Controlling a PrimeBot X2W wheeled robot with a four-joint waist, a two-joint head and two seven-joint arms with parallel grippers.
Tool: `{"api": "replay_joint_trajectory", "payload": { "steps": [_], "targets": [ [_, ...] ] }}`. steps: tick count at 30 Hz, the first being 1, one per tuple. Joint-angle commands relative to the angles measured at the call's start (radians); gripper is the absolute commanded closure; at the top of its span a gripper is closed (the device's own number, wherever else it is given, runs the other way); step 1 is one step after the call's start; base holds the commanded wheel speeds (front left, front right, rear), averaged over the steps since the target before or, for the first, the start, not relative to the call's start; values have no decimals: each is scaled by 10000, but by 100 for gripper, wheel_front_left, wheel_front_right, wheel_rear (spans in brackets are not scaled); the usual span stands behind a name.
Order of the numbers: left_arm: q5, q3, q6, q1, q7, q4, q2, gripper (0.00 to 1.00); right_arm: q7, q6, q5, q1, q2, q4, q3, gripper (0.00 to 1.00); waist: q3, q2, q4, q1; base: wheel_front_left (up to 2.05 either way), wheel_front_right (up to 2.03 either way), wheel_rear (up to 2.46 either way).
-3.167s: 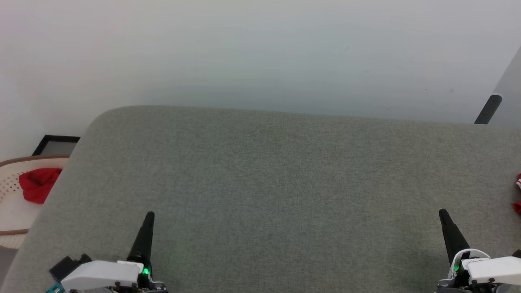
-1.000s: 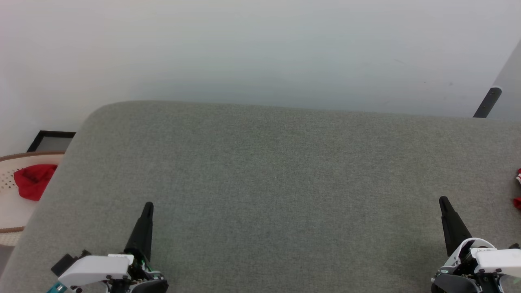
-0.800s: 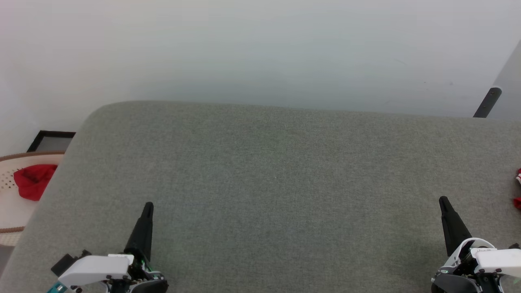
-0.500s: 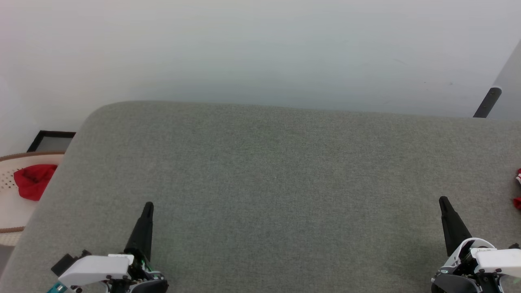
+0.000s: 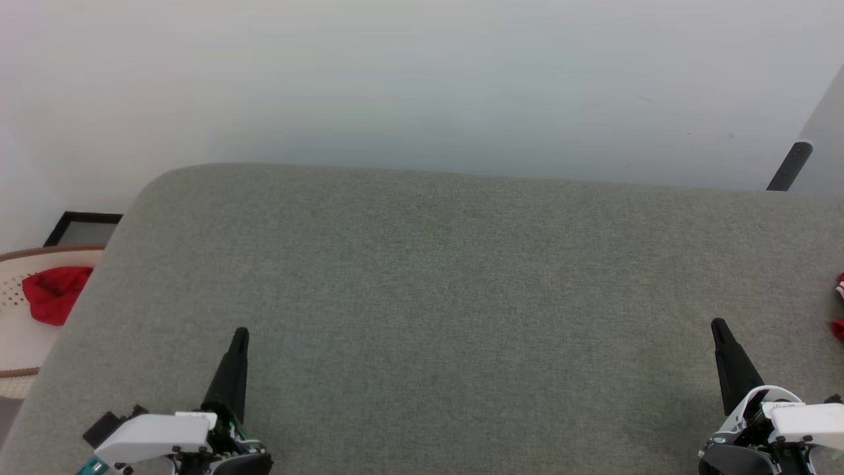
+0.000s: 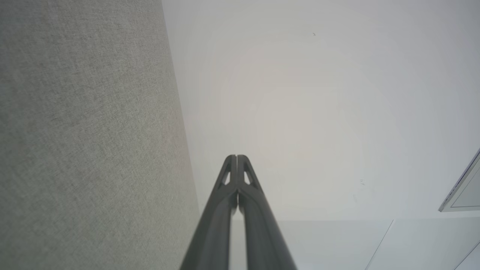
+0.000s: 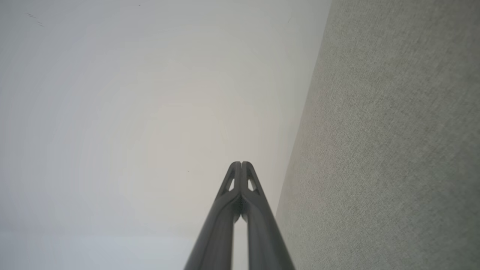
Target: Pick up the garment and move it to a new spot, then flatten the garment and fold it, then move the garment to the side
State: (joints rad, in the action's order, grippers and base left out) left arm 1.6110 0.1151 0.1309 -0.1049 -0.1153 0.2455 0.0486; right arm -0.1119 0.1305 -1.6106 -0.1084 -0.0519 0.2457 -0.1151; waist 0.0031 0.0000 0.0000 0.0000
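At the far left of the head view, beside the rounded corner of the grey fabric-covered worktop [image 5: 448, 264], a pale perforated basket [image 5: 20, 343] with a brown rim holds a small plain red cloth [image 5: 51, 295]; a black-framed panel [image 5: 82, 229] lies just behind the basket.

Toward the lower left, the left tool [image 5: 241, 335] hangs over the near part of the worktop, its dark fingers pointing up the view; the left wrist view shows both fingers pressed together along their tips, with nothing gripped between them.

Across the middle, the worktop surface is flat and even.

Toward the lower right, the right tool [image 5: 717, 324] stands in a matching pose; the right wrist view shows its fingers closed tip to tip and likewise empty; neither tool touches the fabric.

At the upper right, a dark bar [image 5: 790, 168] slants beyond the far edge.

At the right border, the garment [image 5: 839, 328] lies on the worktop, apart from the right tool; only red and white slivers of it are visible.
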Motion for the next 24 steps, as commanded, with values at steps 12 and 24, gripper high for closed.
{"api": "replay_joint_trajectory", "payload": {
  "steps": [12,24],
  "targets": [
    [31,16,-3,-85,-17,-18,5,100,-31,4,-44,-30,33,-17,32,100,0,0,0,0,0,0,0],
    [32,14,-3,-85,-15,-18,5,100,-31,4,-45,-30,33,-17,31,100,0,0,0,0,0,0,0]
  ]
}}
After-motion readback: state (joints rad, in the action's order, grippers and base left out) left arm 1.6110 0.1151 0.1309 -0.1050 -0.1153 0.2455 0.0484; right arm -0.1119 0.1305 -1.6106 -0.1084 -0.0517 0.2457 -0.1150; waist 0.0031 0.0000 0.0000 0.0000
